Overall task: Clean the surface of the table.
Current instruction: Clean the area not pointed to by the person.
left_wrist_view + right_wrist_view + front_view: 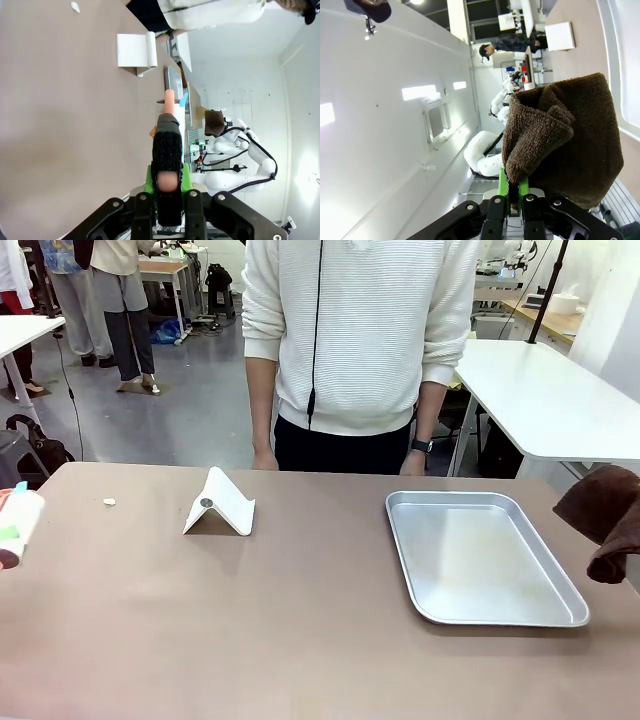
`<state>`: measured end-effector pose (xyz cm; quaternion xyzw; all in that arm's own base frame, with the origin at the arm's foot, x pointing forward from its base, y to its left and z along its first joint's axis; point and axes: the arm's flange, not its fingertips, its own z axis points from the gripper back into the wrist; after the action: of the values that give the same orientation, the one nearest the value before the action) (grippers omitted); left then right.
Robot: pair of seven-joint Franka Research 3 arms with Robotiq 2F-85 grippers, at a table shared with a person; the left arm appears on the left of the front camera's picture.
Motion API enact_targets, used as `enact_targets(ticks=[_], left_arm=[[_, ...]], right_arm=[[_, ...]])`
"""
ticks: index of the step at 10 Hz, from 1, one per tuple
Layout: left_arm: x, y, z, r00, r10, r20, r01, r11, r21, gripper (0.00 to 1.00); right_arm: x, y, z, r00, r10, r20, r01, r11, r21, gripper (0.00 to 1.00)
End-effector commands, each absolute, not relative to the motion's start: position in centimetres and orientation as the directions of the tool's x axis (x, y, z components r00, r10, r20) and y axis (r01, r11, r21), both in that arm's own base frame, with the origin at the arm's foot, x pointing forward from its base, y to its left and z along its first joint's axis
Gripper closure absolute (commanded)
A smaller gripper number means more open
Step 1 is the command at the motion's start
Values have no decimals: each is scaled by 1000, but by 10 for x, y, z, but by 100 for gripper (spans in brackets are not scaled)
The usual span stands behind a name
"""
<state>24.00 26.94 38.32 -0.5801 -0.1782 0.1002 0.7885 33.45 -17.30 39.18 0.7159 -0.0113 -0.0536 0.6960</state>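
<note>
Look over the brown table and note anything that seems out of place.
A small white scrap lies loose on the table near its far left corner, left of the white folded stand; it looks like stray debris.

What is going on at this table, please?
The right gripper is shut on a brown cloth at the right edge of the table. The left gripper clamps a black, pink-tipped object at the left. A metal tray, a white folded stand and a small crumb lie on the table. A person stands opposite.
</note>
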Motion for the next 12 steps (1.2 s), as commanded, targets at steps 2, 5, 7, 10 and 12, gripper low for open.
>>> enact_targets(ticks=[2, 5, 7, 10, 12], left_arm=[[240, 269, 383, 916, 365, 165, 49, 307, -950, 97], [240, 269, 383, 916, 365, 165, 49, 307, -950, 97], [240, 269, 383, 916, 365, 165, 49, 307, -950, 97], [253, 275, 385, 920, 355, 164, 39, 335, -942, 78], [299, 272, 401, 879, 450, 156, -47, 408, -912, 78]], right_arm=[[331, -173, 395, 995, -76, -59, 56, -36, 998, 92], [331, -173, 395, 995, -76, -59, 56, -36, 998, 92], [331, -173, 395, 995, -76, -59, 56, -36, 998, 92], [331, -173, 395, 995, -76, -59, 56, -36, 998, 92], [331, -173, 395, 995, -76, -59, 56, -36, 998, 92]])
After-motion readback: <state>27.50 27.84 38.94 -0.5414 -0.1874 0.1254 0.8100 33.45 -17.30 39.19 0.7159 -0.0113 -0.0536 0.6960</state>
